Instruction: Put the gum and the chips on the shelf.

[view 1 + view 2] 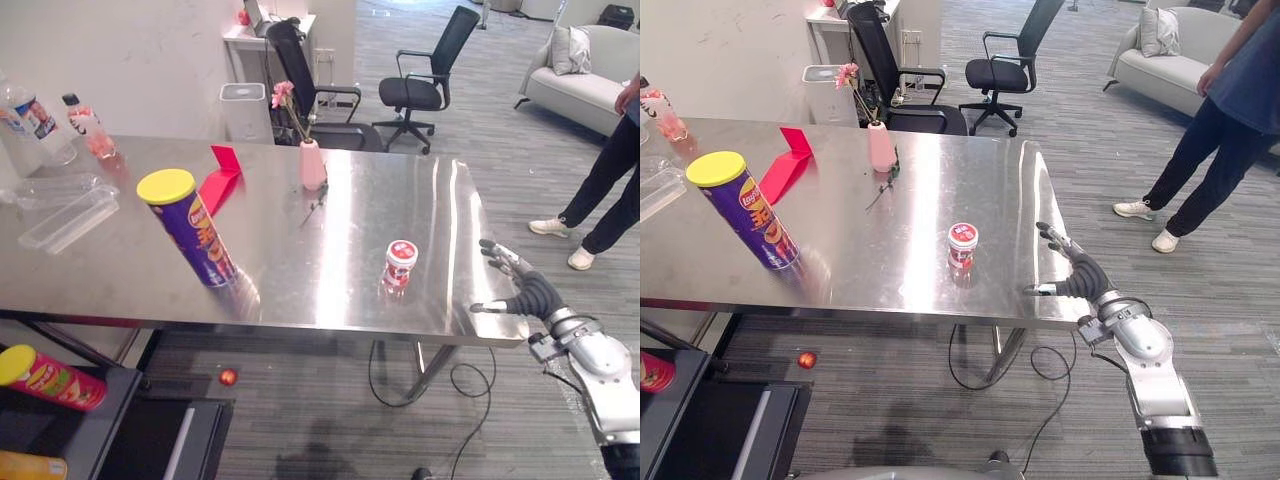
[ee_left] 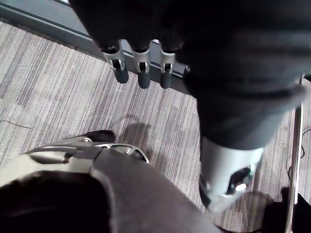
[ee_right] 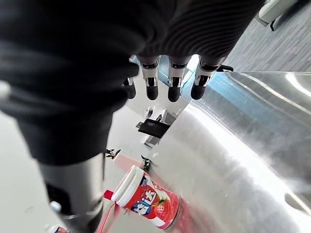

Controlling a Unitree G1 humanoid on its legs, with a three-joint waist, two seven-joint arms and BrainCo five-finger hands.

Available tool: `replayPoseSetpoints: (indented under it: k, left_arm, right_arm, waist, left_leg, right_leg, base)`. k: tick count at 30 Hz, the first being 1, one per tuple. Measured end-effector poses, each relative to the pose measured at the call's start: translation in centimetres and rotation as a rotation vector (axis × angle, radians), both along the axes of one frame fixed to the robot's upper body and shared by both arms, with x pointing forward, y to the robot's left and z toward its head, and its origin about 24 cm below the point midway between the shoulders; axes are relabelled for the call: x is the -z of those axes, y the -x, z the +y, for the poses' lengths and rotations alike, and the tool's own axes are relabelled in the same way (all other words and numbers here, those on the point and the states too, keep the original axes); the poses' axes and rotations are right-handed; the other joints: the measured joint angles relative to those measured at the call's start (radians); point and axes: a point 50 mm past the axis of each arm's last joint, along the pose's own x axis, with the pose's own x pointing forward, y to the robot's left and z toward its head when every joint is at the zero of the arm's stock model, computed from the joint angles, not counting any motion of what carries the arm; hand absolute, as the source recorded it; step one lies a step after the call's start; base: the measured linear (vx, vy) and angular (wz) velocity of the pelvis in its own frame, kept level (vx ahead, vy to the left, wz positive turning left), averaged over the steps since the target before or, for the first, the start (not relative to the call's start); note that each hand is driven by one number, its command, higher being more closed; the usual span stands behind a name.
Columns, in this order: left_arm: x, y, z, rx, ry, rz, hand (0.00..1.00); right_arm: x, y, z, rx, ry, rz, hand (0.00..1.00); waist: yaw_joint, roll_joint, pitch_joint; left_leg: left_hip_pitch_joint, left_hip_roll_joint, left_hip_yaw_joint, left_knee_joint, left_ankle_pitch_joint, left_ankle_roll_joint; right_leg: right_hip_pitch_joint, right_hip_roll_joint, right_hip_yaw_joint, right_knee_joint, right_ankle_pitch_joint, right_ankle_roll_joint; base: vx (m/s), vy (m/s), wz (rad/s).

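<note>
Right hand (image 1: 524,290) lower right, fingers wide, empty, by table (image 1: 300,295) edge; gum tub (image 1: 401,264) centre; chips can (image 1: 192,230) left; left hand (image 2: 142,74) fingers straight, empty

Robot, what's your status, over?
Right hand open by table edge; left hand open, idle. Gum tub, chips can on table, untouched. Nothing between hand and gum.

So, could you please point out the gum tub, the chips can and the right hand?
gum tub (image 1: 400,270): left eye view, on its red side.
chips can (image 1: 197,238): left eye view, on its purple body.
right hand (image 1: 532,294): left eye view, on its dark ribbed cover.
</note>
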Motion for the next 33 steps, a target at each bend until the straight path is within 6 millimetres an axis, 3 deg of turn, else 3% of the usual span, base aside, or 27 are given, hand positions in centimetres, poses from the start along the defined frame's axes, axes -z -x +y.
replayPoseSetpoints:
  k: [7, 16, 33]
  left_arm:
    - [0.0, 0.0, 0.0, 0.011, 0.002, 0.001, 0.00]
    - [0.0, 0.0, 0.0, 0.020, 0.002, 0.003, 0.00]
    - [-0.2, -0.3, 0.4, 0.026, -0.006, -0.009, 0.00]
  right_arm:
    - [0.9, -1.2, 0.6, -0.006, 0.034, 0.032, 0.00]
    - [1.2, -2.9, 0.8, 0.010, 0.028, 0.049, 0.00]
    - [1.5, -4.3, 1.5, -0.009, 0.035, 0.072, 0.00]
  waist:
    - [0.021, -0.001, 0.000]
    - [0.027, -0.006, 0.002]
    - [0.051, -0.028, 0.019]
  left_leg:
    - [-0.003, -0.002, -0.012, 0.000, 0.002, 0.002]
    - [-0.021, -0.013, -0.051, -0.001, 0.010, 0.012]
    - [-0.037, -0.039, -0.081, -0.016, 0.033, 0.030]
  right_leg:
    - [0.008, -0.002, -0.015, -0.003, 0.000, 0.000]
    - [0.021, -0.012, -0.048, -0.020, 0.010, 0.000]
    - [0.023, -0.033, -0.072, -0.032, 0.030, -0.003]
  base:
    - [-0.01, -0.019, 0.06]
    - [-0.02, -0.020, 0.11]
    - [-0.03, -0.012, 0.05]
